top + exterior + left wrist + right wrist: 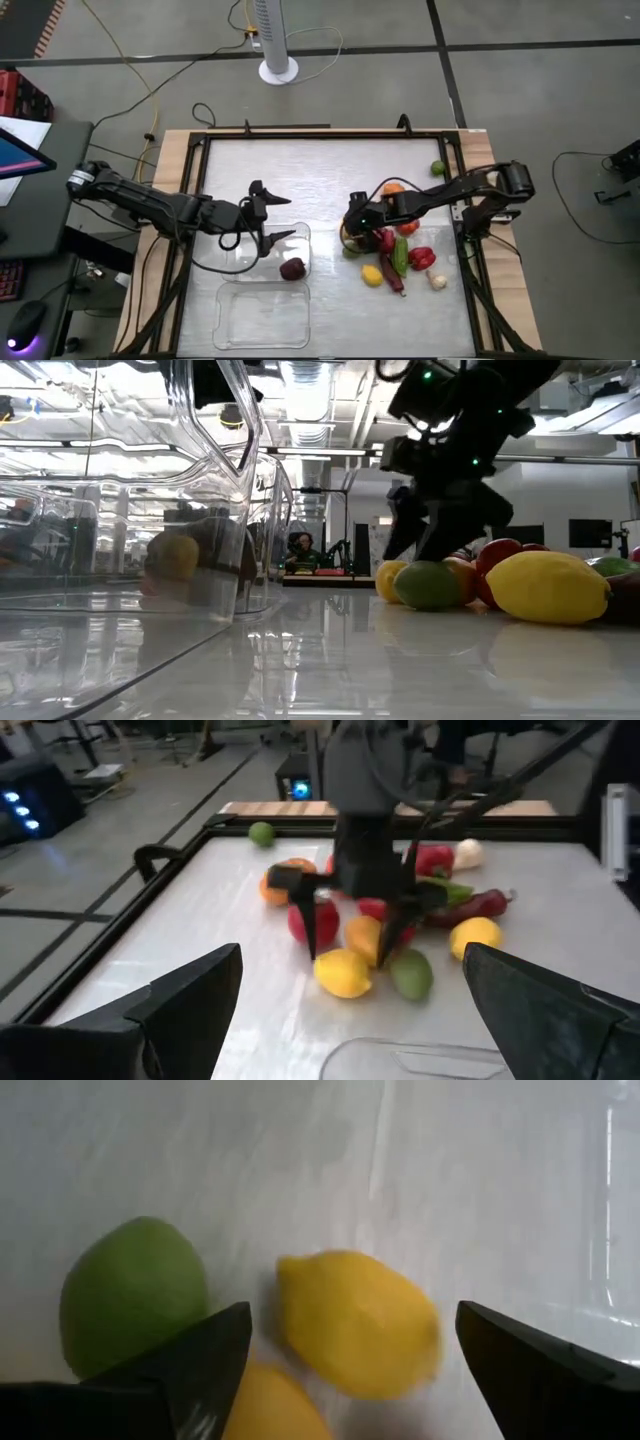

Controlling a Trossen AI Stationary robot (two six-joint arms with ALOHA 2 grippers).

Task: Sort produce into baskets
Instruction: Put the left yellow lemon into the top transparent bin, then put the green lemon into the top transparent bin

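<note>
The produce lies in a pile (392, 252) right of the table's middle: red, orange, yellow, green and dark purple pieces and a white garlic (437, 281). My right gripper (350, 222) is open and low over the pile's left side. Its fingers stand on either side of a yellow lemon (355, 1325), with a green piece (135, 1295) beside it. My left gripper (278, 218) is open and empty over the far edge of the farther clear basket (262, 262). That basket holds a dark red fruit (292, 268). The nearer basket (262, 318) lies against it.
A lone green lime (437, 168) lies near the far right corner. A black frame (200, 150) rims the table. In the low view the basket's clear wall (120, 510) fills the left, and a lemon (548, 585) and a green piece (428, 585) lie in front.
</note>
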